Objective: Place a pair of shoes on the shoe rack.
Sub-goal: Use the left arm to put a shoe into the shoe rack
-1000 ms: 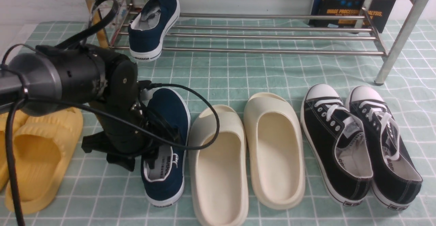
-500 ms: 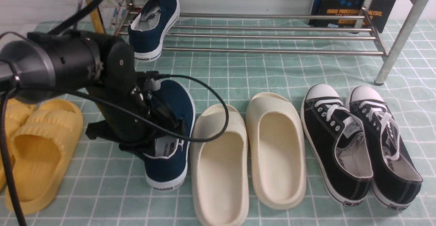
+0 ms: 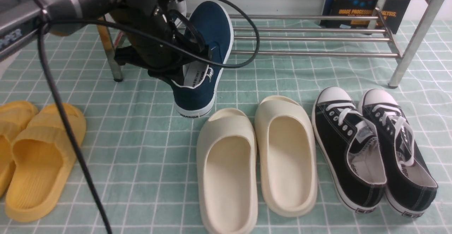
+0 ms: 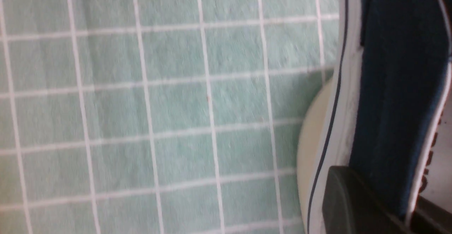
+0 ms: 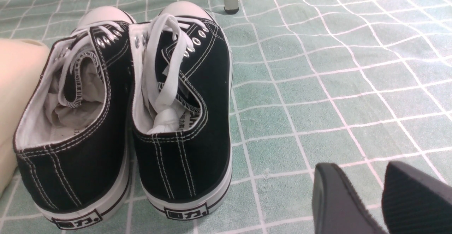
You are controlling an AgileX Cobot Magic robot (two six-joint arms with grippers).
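One navy slip-on shoe (image 3: pixel 206 47) hangs in the air just in front of the shoe rack (image 3: pixel 310 36), toe tilted up toward the bars and heel down. My left gripper (image 3: pixel 173 75) is shut on the shoe's side wall beside the heel opening. In the left wrist view a dark finger (image 4: pixel 348 200) presses the white sole, with the navy canvas (image 4: pixel 399 85) beside it. My left arm covers the rack's left end, so the other shoe of the pair is hidden. My right gripper (image 5: pixel 360 168) hovers low over the cloth, open and holding nothing.
On the green checked cloth lie two cream slides (image 3: pixel 226 170), two black lace-up sneakers (image 3: pixel 348 149) (image 5: pixel 176 103) and yellow slides (image 3: pixel 39 160). A dark book (image 3: pixel 367 8) stands behind the rack. A rack leg (image 3: pixel 406 61) stands at the right.
My left gripper shut on the navy shoe and lifted it off the cloth. It carried the shoe up and away from me toward the rack.
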